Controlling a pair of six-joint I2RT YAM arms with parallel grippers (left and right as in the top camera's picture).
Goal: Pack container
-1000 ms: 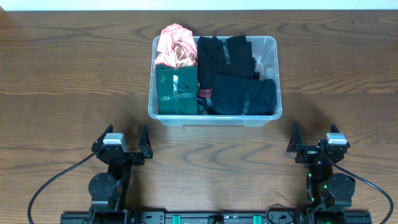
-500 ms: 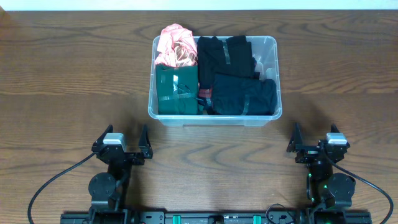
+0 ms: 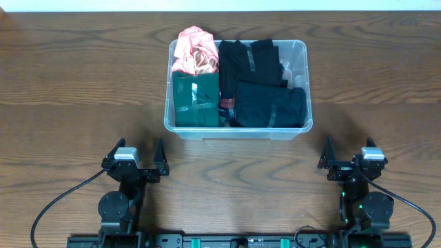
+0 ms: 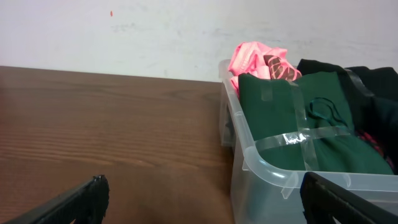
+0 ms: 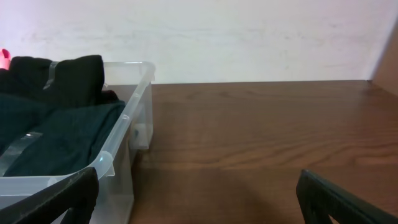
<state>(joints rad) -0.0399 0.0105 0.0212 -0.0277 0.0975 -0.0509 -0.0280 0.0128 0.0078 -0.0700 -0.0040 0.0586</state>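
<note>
Container [image 3: 238, 131] sits packed with taped bundles [image 3: 196, 96], so I judge the job done, with left gripper [image 3: 135, 158] and right gripper [image 3: 350, 160] parked clear, spread wide, empty

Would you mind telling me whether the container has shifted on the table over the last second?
No. The container sits in the same spot in every overhead picture, judged against the far edge of the table.
</note>
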